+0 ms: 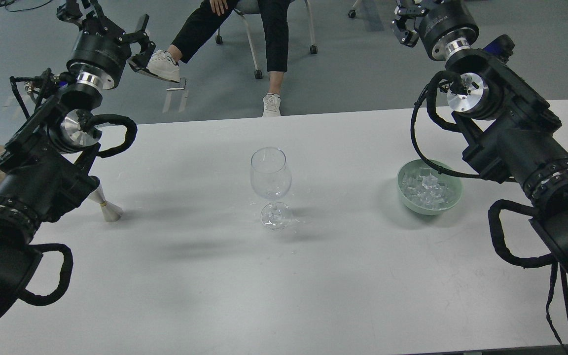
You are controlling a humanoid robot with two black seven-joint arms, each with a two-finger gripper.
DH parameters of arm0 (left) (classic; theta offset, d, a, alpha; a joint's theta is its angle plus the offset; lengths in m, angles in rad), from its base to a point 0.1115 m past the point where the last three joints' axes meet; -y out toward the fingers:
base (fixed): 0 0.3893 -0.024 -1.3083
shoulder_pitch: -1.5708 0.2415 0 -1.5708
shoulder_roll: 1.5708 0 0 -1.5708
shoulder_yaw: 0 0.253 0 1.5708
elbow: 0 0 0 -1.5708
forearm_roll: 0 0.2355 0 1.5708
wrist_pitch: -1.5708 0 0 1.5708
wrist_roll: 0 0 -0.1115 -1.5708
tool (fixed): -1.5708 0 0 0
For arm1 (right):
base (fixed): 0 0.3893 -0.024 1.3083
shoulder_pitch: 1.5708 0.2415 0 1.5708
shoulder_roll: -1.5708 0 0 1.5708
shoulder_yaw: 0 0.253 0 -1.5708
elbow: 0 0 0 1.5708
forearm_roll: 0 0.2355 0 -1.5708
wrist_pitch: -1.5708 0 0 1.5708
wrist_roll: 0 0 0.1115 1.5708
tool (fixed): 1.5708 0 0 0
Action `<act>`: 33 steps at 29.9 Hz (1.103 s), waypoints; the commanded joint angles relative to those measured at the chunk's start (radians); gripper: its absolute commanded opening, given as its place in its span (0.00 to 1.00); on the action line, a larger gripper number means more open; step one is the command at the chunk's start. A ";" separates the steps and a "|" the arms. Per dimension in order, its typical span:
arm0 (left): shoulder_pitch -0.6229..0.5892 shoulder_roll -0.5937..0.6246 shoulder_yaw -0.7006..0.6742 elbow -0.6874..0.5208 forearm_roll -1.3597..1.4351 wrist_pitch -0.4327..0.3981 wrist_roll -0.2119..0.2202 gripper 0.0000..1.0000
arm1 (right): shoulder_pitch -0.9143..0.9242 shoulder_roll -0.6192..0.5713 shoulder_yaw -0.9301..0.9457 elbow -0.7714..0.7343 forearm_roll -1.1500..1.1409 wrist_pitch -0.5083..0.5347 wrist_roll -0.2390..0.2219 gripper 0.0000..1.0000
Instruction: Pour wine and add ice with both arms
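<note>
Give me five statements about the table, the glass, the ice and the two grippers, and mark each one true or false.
1. The wine glass stands upright near the middle of the table. True.
2. The ice is piled inside the wine glass. False: it lies in the green bowl, right of the glass.
3. The left gripper holds the glass by its stem. False: it is raised beyond the table's far edge, holding nothing.
4. A small metal measuring cup stands on the table beside the left arm. True.
5. The right gripper reaches into the bowl. False: it is raised, away from the bowl.
</note>
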 commanded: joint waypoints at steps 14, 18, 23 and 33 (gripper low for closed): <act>0.061 0.060 -0.011 -0.086 -0.046 0.001 0.001 0.98 | -0.011 -0.005 -0.003 -0.001 0.000 0.001 0.000 1.00; 0.181 0.143 -0.079 -0.285 -0.087 0.028 0.010 0.98 | -0.017 -0.005 -0.005 -0.001 0.002 0.001 0.000 1.00; 0.299 0.221 -0.145 -0.515 -0.117 0.108 0.051 0.98 | -0.019 -0.005 -0.005 -0.001 0.002 -0.001 0.001 1.00; 0.687 0.346 -0.340 -0.801 -0.196 0.116 0.084 0.98 | -0.033 -0.005 -0.005 -0.006 0.000 -0.007 0.001 1.00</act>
